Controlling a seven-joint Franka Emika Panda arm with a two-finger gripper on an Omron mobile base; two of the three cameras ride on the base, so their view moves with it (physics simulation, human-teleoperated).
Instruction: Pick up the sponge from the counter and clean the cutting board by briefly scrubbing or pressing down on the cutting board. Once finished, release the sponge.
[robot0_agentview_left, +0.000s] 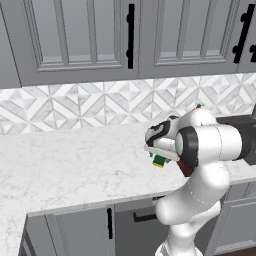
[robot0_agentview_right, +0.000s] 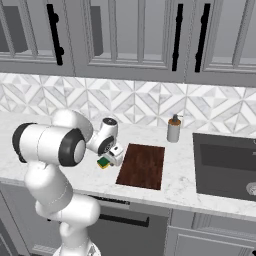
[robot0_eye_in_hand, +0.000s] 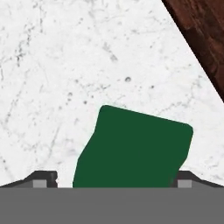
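Sponge sits between the fingers, its green face filling the lower middle of the hand view, with the two dark tips just showing at either side of it. From that, the fingers look still open around it, not gripping it yet. In the right base view the sponge rests at the hand, on the white counter and just left of the cutting board, whose near left edge is close by. The left base view shows the green and yellow layers under the hand.

As a judgement: it is a light, soft block that will squash under pressure, so a side grip across its narrow width suits it, and it should not slip easily. Pressed on the dark wooden board it will flatten and may twist between the fingers. A soap bottle stands behind the board, and the dark sink lies to its right.
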